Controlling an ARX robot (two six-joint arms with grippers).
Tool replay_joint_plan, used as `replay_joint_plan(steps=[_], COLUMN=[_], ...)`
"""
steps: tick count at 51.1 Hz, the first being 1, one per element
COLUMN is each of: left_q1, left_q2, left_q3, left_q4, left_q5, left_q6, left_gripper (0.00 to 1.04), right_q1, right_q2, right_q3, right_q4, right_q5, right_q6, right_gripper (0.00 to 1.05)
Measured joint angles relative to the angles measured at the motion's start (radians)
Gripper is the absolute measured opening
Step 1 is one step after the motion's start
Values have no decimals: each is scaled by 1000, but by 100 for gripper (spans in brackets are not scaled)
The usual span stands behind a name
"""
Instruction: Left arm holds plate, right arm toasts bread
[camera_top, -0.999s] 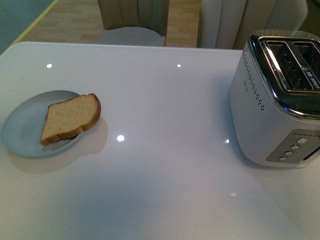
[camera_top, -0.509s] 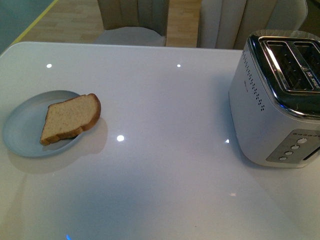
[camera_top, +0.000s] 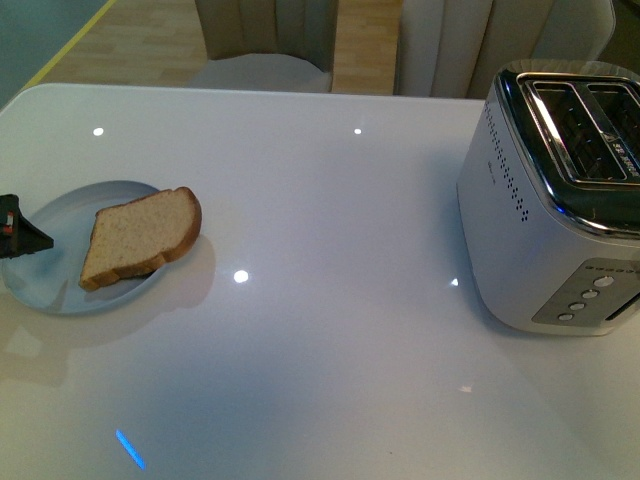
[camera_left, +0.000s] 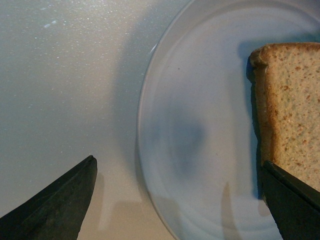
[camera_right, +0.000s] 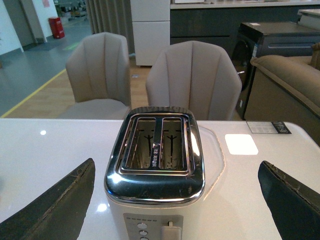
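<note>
Since a moment before, the left claw (camera_top: 20, 232) had come in from the left side, and its black tip showed over the left part of the plate (camera_top: 60, 288). Nothing else had moved.

The surface (camera_top: 330, 200) was white and shiny, with little spots of light on it. Behind it stood two pale chairs (camera_right: 192, 75) on a wooden floor (camera_top: 150, 40). A white and silver toaster (camera_top: 525, 235) stood on the right side of the surface, well apart from the plate, with its two slots facing up.

The bread (camera_top: 140, 238) lay flat on the right part of the plate, and its round end stuck out over the rim. The left claw was wide open and held nothing. One of its fingers was over the bare surface just beside the plate, and the other was over the edge of the bread. I could not tell if it touched anything.

The right claw (camera_right: 176, 161) was wide open too, held nothing, and pointed at the toaster.
</note>
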Motion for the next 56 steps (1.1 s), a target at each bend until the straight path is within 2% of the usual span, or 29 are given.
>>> replay_joint_plan(steps=[18, 21, 29, 44, 48, 50, 56], left_q1=[-35, -39, -52, -66, -65, -65, -63], left_q2=[68, 70, 74, 76, 71, 67, 47], left_q3=[59, 61, 61, 42, 30, 24, -11], left_q4=[-34, -34, -36, -38, -37, -35, -29], left_q5=[-17, -21, -27, -19, 7, 27, 52], left_q6=[9, 10, 6, -24, -54, -72, -103], left_gripper=[98, 95, 65, 22, 7, 3, 3], right_q1=[0, 0, 0, 0, 0, 0, 0], right_q2=[0, 0, 0, 0, 0, 0, 0], right_q3=[0, 0, 0, 0, 0, 0, 0], right_q4=[0, 0, 0, 0, 0, 0, 0], right_q5=[0, 0, 0, 0, 0, 0, 0], right_q6=[0, 0, 0, 0, 0, 0, 0], right_gripper=[96, 96, 96, 96, 96, 96, 96])
